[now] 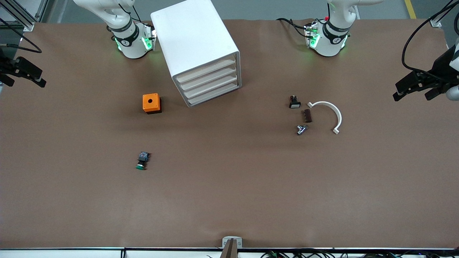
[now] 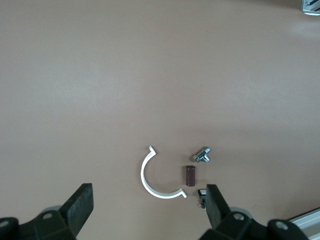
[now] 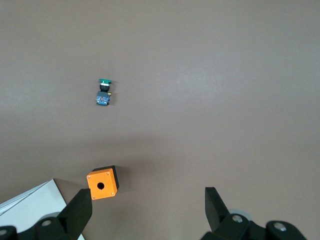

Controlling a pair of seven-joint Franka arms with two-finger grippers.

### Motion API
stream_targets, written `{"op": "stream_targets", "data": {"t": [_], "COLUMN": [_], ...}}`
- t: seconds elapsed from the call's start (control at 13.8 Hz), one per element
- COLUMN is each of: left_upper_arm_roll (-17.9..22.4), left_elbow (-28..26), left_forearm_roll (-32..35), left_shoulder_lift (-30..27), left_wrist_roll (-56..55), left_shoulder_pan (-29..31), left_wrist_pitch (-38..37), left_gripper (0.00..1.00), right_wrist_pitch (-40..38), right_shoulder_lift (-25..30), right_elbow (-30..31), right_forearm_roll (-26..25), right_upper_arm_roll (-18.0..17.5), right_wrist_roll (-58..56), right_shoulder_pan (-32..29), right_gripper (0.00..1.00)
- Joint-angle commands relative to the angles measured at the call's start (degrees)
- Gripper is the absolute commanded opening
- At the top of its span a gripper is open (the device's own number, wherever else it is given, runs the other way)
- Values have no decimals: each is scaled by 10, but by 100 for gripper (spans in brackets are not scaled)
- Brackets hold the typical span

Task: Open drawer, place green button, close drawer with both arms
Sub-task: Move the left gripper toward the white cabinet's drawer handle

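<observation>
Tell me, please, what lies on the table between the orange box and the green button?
Nothing: between the orange box and the button lies only bare table, as the front and right wrist views both show.

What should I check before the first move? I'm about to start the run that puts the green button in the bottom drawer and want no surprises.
1. Bottom drawer of the cabinet: shut, like the three above it; must be opened first. Not ok yet.
2. Green button: lying on its side on the bare table, nearer the front camera than the orange box, nothing touching it. Ok.
3. Left gripper: open, empty, up over the white half ring and small parts. Ok.
4. Right gripper: open, empty, up over the table by the orange box. Ok.
5. Drawer handle or lip to pull on: cannot tell.
</observation>
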State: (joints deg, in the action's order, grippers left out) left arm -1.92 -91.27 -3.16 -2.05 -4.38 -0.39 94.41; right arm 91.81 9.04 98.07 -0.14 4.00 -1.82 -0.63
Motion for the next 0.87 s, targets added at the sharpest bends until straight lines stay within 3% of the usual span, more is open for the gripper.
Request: {"op": "stream_targets", "data": {"t": [0.0, 0.43, 0.79], "left_upper_arm_roll": [-5, -3, -2], "left_elbow": [9, 5, 7], "left_forearm_roll": [14, 13, 13], "left_shoulder_lift": [3, 5, 58], "left_wrist_roll": [6, 4, 2], "left_shoulder_pan": [4, 10, 7], "left_wrist_pitch": [-9, -9, -8], "left_gripper": [99, 99, 99], "right_wrist_pitch": [4, 3, 1], "right_shoulder_lift": [6, 6, 5], "right_elbow": [4, 5, 5], "right_forearm_roll": [1, 1, 1], "right_upper_arm_roll": [-5, -5, -5], "right_wrist_roll": [-7, -7, -7], "right_shoulder_pan": [-4, -3, -3], "right_gripper": [100, 100, 100]}}
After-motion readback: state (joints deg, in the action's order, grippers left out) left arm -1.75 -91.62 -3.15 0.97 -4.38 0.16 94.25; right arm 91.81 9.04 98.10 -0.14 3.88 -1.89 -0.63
